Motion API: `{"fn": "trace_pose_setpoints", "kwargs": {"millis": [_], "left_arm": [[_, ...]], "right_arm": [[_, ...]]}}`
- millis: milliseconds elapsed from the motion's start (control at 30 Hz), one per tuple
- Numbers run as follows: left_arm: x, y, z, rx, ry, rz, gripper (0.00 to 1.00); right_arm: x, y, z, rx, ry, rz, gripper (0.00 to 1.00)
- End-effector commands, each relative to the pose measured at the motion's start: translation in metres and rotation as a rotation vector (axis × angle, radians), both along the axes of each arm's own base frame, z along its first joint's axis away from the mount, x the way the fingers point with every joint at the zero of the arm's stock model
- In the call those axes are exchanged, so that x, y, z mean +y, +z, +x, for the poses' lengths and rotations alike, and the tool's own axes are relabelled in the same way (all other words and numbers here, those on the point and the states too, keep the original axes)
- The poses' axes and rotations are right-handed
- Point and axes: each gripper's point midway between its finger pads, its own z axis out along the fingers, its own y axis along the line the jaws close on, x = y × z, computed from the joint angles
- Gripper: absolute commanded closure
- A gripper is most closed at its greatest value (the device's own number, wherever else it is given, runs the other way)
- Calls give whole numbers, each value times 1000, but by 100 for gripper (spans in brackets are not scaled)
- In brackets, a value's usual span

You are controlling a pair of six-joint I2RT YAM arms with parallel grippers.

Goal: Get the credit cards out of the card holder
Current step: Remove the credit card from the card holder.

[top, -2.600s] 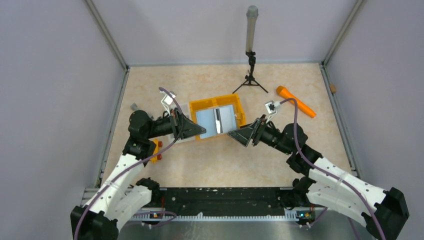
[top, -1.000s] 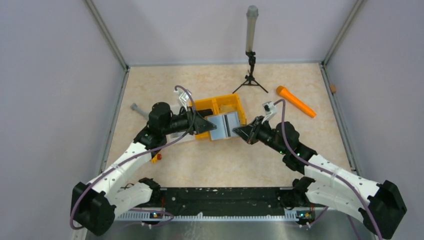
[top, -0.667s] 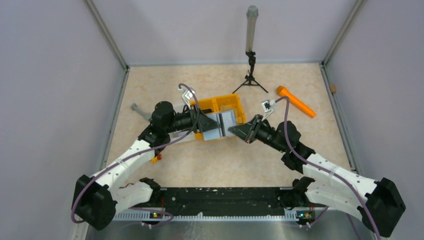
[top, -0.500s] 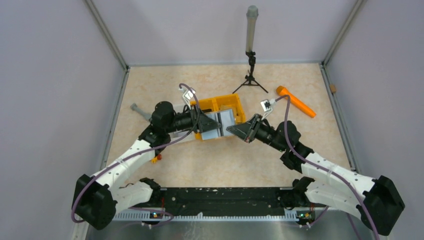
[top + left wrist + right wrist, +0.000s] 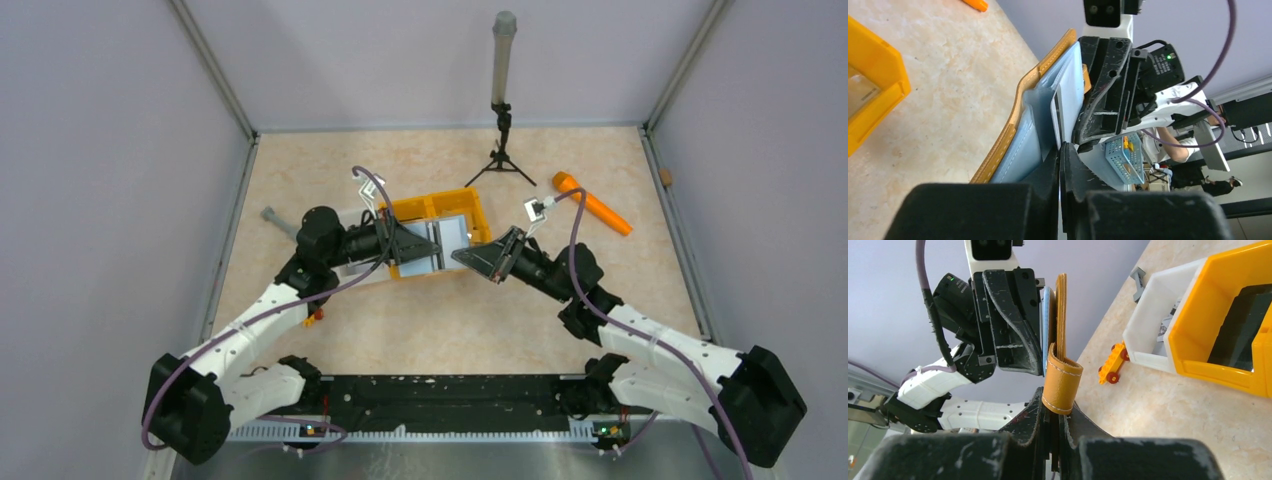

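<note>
Beige marbled tabletop (image 5: 450,330), grey walls on 3 sides. L arm (image 5: 250,325) & R arm (image 5: 655,345) both reached inward, tips meeting mid-table above the near part of an orange bin (image 5: 440,200). A white bin (image 5: 1155,305) sat touching the orange one's left side. Tripod stand (image 5: 500,150) w/ a grey tube on top stood near the far wall.

Card holder (image 5: 440,242) was up off the tabletop, held between the two tips. It was opened out, tan outside and pale blue pockets inside. R end effector (image 5: 1055,405) was pressed together on a folded tan flap at the holder's edge. L end effector (image 5: 1060,150) was closed to a sliver, pinching the lower edge of a thin credit card (image 5: 1055,120). That card was seen edge-on against a blue pocket; how far out of the pocket it was, couldn't tell.

Orange stick (image 5: 592,202) lay far right, well apart from the bins. Small orange toy car (image 5: 1112,362) sat on the tabletop just beside the white bin. Small grey piece (image 5: 275,217) lay at the left, near L arm.
</note>
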Motion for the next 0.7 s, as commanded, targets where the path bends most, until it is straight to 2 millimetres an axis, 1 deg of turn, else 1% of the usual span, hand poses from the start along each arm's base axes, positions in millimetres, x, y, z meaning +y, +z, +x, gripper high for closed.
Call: {"fn": "trace_pose_setpoints", "kwargs": {"millis": [0, 33, 100, 200, 233, 300, 333, 367, 400, 467, 500, 633, 667], "left_arm": [[-1, 24, -19, -81, -78, -83, 100], [0, 27, -21, -88, -79, -89, 100], [2, 32, -24, -105, -79, -100, 100], [4, 35, -27, -107, -70, -102, 100], [4, 34, -27, -104, -69, -100, 100], [4, 34, -27, -95, -73, -98, 100], [4, 34, -28, -90, -76, -99, 100], [4, 33, -28, -82, -79, -100, 100], [3, 34, -29, -76, -82, -103, 100], [3, 36, -30, -71, -87, -110, 100], [4, 36, -30, -71, -87, -113, 100], [4, 37, -30, -67, -86, -113, 100], [4, 36, -30, -63, -87, -112, 100]], "right_arm": [[0, 36, -12, -79, 55, 136, 98], [-1, 36, -12, -81, 55, 137, 94], [-2, 37, -12, -79, 48, 140, 84], [-5, 41, -13, -97, 36, 159, 72], [-8, 45, -15, -113, 36, 178, 68], [-12, 52, -20, -142, 41, 226, 58], [-14, 55, -21, -152, 42, 246, 55], [-15, 59, -23, -164, 46, 267, 55], [-15, 59, -24, -164, 49, 271, 58], [-15, 59, -23, -157, 51, 274, 73], [-14, 58, -23, -154, 51, 273, 78], [-18, 60, -23, -155, 38, 294, 80], [-19, 61, -24, -163, 37, 299, 84]]}}
